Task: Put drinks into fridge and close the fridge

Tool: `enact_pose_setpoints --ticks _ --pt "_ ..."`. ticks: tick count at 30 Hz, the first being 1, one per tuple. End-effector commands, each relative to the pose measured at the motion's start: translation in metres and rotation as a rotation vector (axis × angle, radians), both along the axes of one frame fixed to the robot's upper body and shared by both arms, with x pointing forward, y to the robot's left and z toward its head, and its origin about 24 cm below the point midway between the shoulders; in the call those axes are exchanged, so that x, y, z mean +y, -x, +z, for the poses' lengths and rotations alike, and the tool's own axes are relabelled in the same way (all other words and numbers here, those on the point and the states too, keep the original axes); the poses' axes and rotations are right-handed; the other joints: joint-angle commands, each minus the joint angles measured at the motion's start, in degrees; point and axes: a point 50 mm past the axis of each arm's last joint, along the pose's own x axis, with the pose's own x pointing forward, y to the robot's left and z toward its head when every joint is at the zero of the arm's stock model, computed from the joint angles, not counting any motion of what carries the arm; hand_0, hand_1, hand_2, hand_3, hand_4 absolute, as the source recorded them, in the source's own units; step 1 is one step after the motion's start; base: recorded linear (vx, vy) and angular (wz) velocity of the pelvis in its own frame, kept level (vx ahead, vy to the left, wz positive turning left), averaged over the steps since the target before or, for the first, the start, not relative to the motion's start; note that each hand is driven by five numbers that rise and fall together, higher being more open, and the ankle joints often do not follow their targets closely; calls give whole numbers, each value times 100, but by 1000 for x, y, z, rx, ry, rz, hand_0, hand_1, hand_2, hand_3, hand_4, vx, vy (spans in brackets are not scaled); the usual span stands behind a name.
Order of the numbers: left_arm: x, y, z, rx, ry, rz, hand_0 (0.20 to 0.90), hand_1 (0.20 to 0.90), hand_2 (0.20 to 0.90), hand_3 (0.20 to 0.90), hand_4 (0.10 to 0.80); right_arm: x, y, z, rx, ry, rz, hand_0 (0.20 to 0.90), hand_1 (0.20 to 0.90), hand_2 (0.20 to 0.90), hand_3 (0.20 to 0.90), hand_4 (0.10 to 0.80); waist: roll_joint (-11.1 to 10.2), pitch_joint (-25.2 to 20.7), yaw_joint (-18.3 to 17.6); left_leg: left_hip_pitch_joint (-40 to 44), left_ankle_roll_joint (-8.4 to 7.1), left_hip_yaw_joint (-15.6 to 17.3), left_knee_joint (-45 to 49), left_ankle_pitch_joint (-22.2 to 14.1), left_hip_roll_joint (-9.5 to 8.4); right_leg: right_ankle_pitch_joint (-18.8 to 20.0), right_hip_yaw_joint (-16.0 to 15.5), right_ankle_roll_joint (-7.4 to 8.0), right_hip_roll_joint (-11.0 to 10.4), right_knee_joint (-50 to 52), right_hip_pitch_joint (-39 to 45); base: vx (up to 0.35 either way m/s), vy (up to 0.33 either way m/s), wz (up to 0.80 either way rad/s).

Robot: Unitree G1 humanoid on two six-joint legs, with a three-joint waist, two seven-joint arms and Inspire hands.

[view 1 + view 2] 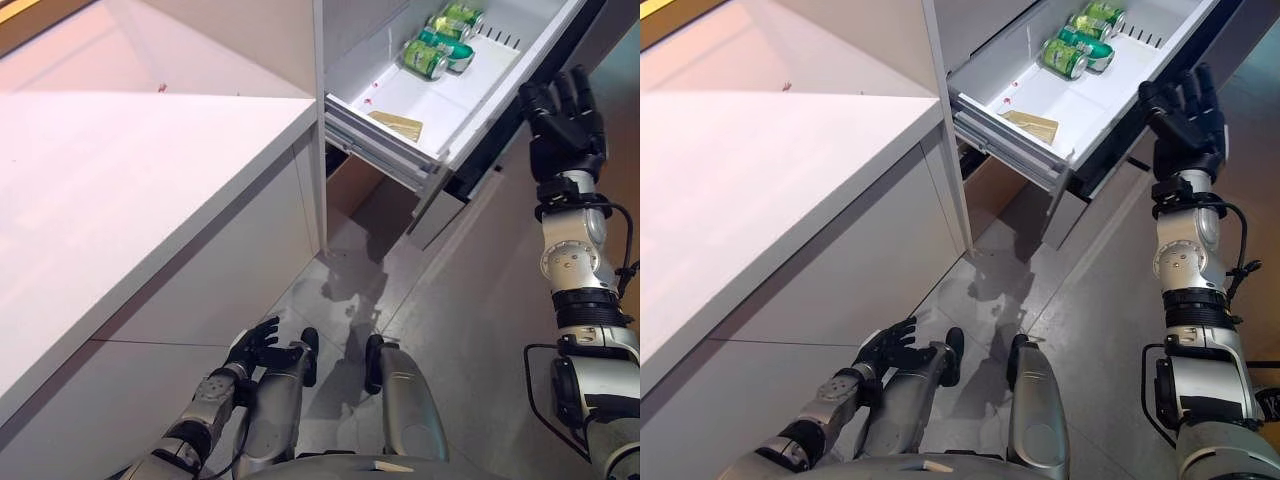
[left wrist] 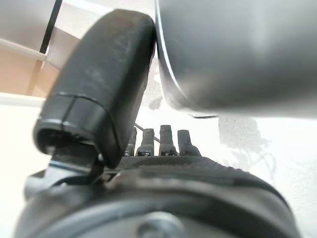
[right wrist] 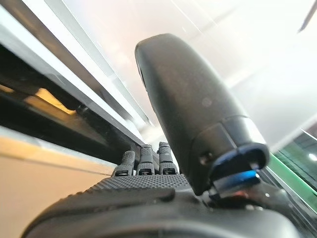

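Observation:
The fridge drawer [image 1: 470, 95] is pulled out at the upper right. Green cans [image 1: 432, 50] lie on their sides at its far end. My right hand [image 1: 565, 115] is raised beside the drawer's front panel [image 1: 1120, 120], fingers straight and spread, holding nothing; whether it touches the panel I cannot tell. In the right wrist view its thumb [image 3: 188, 109] and fingers [image 3: 148, 161] stand close to the drawer's edge. My left hand [image 1: 252, 345] hangs low near the floor, fingers relaxed and empty; its thumb [image 2: 104, 89] shows in the left wrist view.
A white counter [image 1: 120, 180] runs along the left, ending beside the fridge. A flat tan packet [image 1: 397, 125] lies in the near end of the drawer. A brown compartment [image 1: 352, 180] shows under the drawer. Grey tiled floor [image 1: 470, 300] lies below.

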Motion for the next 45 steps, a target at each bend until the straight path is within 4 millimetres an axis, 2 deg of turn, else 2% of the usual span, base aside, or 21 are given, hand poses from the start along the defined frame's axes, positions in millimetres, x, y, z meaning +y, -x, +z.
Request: enact_pose_setpoints --ticks 1,12,19,25,32,37,39,42,45 --pt "16 45 -16 101 -49 -31 900 900 900 900 800 87 -14 38 -170 149 407 900 900 900 900 800 -77 -438 592 426 237 77 91 -591 -195 196 3 -27 -69 -91 374 85 46 15" --pt "34 65 -20 163 -91 -31 900 900 900 900 800 106 -13 27 -152 125 483 900 900 900 900 800 -133 -715 752 971 203 -35 -724 -272 -185 617 -173 292 -223 -1063 1003 98 37 13" --pt "40 74 -22 194 -109 -44 900 900 900 900 800 105 -8 19 -143 64 490 900 900 900 900 800 -223 -1047 734 1412 162 -27 -1261 -172 -146 889 -216 416 -195 -1891 1490 111 -2 9" --pt "38 75 -23 197 -103 -56 900 900 900 900 800 100 -7 20 -156 32 460 900 900 900 900 800 -267 -1276 689 1680 122 67 -1639 -108 -113 1066 -224 448 -112 -2462 1799 53 -15 -3" --pt "35 78 -26 207 -106 -49 900 900 900 900 800 81 0 38 -222 197 181 900 900 900 900 800 -311 -1507 584 1922 75 272 -1985 -56 -43 1167 -223 430 2 -2871 2024 -7 -35 -7" --pt "38 81 -27 220 -97 -14 900 900 900 900 800 72 15 50 -297 361 43 900 900 900 900 800 -341 -1632 428 2051 44 401 -2164 -40 20 1139 -127 367 104 -3005 2097 -47 -59 -16" --pt "39 85 -29 230 -79 14 900 900 900 900 800 61 26 52 -320 465 -71 900 900 900 900 800 -352 -1740 309 2145 -6 476 -2312 -5 74 1133 -87 327 180 -3135 2156 -67 -84 -18" --pt "38 90 -31 243 -63 44 900 900 900 900 800 48 36 48 -309 493 -157 900 900 900 900 800 -361 -1855 191 2239 -60 540 -2500 49 132 1129 -39 294 257 -3253 2197 -60 -91 -16" --pt "36 96 -34 263 -48 60 900 900 900 900 800 34 41 34 -253 469 -234 900 900 900 900 800 -355 -1971 92 2322 -109 606 -2677 113 189 1113 -3 255 331 -3338 2232 -63 -103 -11"
